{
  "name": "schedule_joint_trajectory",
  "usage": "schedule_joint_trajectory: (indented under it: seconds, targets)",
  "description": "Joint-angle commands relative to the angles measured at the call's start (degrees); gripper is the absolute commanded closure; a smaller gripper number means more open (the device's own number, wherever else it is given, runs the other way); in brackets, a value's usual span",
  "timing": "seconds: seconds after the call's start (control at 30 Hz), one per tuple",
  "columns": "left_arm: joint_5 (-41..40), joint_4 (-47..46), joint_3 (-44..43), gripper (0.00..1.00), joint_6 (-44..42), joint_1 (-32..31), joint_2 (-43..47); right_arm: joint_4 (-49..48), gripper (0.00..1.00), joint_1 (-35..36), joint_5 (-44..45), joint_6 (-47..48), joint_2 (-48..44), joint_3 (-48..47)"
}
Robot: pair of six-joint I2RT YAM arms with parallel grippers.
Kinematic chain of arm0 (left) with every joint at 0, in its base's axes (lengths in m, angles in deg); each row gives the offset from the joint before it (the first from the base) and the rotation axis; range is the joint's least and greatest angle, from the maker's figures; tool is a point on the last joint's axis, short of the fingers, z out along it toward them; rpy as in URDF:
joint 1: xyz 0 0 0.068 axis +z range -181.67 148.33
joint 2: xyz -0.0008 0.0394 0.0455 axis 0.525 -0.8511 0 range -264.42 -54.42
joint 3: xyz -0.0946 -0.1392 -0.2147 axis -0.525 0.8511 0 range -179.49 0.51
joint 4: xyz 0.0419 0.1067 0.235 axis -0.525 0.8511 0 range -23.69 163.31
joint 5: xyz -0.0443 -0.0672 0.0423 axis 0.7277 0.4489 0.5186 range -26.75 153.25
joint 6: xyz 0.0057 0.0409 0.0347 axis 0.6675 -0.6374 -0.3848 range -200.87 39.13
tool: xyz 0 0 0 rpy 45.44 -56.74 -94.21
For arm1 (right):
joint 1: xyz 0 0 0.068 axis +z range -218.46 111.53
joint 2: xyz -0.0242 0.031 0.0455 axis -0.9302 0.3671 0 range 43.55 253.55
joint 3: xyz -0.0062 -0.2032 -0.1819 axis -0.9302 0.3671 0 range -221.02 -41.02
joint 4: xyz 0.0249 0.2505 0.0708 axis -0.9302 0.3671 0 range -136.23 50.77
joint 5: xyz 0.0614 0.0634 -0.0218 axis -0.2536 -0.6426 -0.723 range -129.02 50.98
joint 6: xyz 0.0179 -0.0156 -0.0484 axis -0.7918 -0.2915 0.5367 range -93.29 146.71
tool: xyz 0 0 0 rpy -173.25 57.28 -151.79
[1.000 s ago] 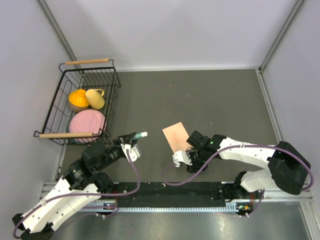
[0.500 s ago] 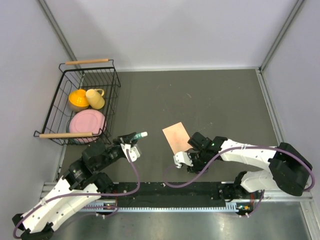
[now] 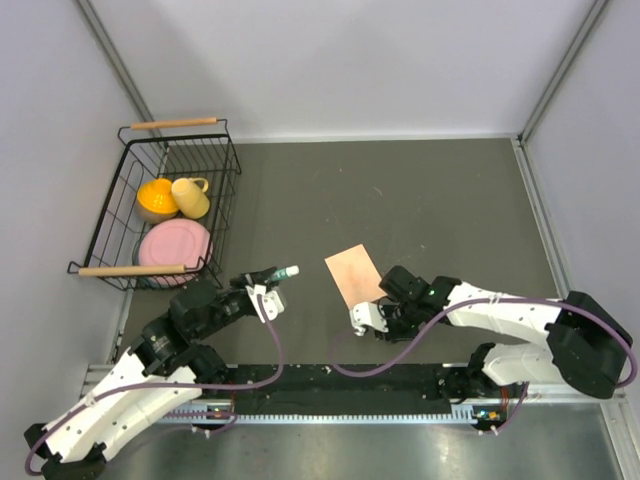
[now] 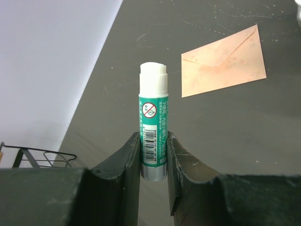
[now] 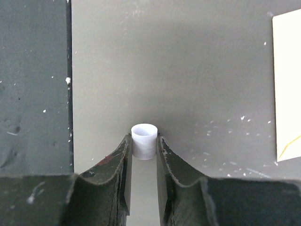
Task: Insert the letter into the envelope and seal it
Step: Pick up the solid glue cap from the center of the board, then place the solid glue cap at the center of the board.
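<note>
The dark table (image 3: pixel 420 200) fills my overhead view. The biggest thing on it is the black wire basket (image 3: pixel 228 160) with two wooden handles, against the left wall. I see three pieces in it: a pink plate (image 3: pixel 175 245) lying flat at the near end, and behind that an orange bowl (image 3: pixel 155 198) with a pale yellow mug (image 3: pixel 190 196) just beside it on the right.

The envelope (image 3: pixel 352 274) lies flat on the bare table, well apart from the basket, near the front and between my two grippers. In the left wrist view its triangular flap lies folded down against the body. I cannot tell whether it is stuck.

My left gripper (image 3: pixel 270 290) is off to the envelope's left. It is narrowed onto a green-and-white glue stick (image 4: pixel 153 127) and clamps the lower barrel, and the uncapped white tip points towards the envelope.

My right gripper (image 3: pixel 362 318) sits just nearer than the envelope's near corner. In the right wrist view its fingers are drawn in against both sides of a small white cap (image 5: pixel 144 134) standing open end up.
</note>
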Motion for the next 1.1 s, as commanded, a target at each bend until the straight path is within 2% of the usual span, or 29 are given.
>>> schedule_joint_trajectory:
  seconds: [0.0, 0.17, 0.3, 0.33, 0.4, 0.5, 0.57, 0.67, 0.73, 0.83, 0.93, 0.97, 1.07]
  targets:
    - [1.9, -1.1, -1.0, 1.00, 2.6, 0.4, -1.5, 4.7, 0.84, -0.8, 0.4, -2.1, -4.6, -0.8]
    - [0.5, -3.0, 0.6, 1.00, -2.5, 1.0, -2.6, 11.9, 0.91, -4.8, -8.4, -7.7, -6.0, -11.0]
    - [4.7, -2.5, 2.0, 1.00, -3.5, 4.2, -3.1, 14.6, 0.92, -8.9, -15.0, -13.7, -3.6, -17.7]
    - [5.8, -2.6, 2.9, 1.00, -3.3, 5.9, -3.3, 15.9, 0.92, -11.8, -17.0, -15.0, -2.9, -19.0]
    - [10.3, -2.7, 3.3, 1.00, -5.4, 7.3, -3.7, 17.5, 0.92, -14.6, -23.9, -18.0, 0.0, -22.7]
    - [14.6, -3.6, 3.1, 1.00, -12.1, 7.4, -6.2, 21.3, 0.92, -17.7, -32.4, -19.5, 4.0, -27.5]
    - [19.8, -4.2, 2.0, 1.00, -20.1, 7.4, -9.8, 23.4, 0.92, -18.4, -37.8, -19.5, 7.6, -30.3]
    - [20.7, -8.1, -1.2, 1.00, -22.5, 6.6, -15.4, 23.8, 0.94, -18.6, -40.4, -19.4, 10.2, -32.6]
    - [18.6, -10.4, -5.2, 1.00, -16.2, 6.7, -20.2, 23.7, 0.94, -18.5, -40.1, -19.7, 10.9, -33.1]
    - [21.2, -3.5, -10.3, 1.00, -11.8, 7.3, -25.4, 23.8, 0.94, -18.8, -36.5, -19.5, 11.4, -32.9]
    - [25.0, -1.2, -9.9, 1.00, -10.0, 7.3, -26.4, 23.4, 0.94, -20.0, -27.6, -19.3, 13.2, -31.5]
    - [26.3, -1.3, -9.0, 1.00, -10.5, 7.3, -25.8, 23.0, 0.94, -20.3, -21.5, -19.5, 14.7, -31.2]
    - [24.8, -4.4, -5.4, 1.00, -11.0, 7.4, -23.7, 19.9, 0.96, -20.7, -11.0, -19.4, 17.4, -29.5]
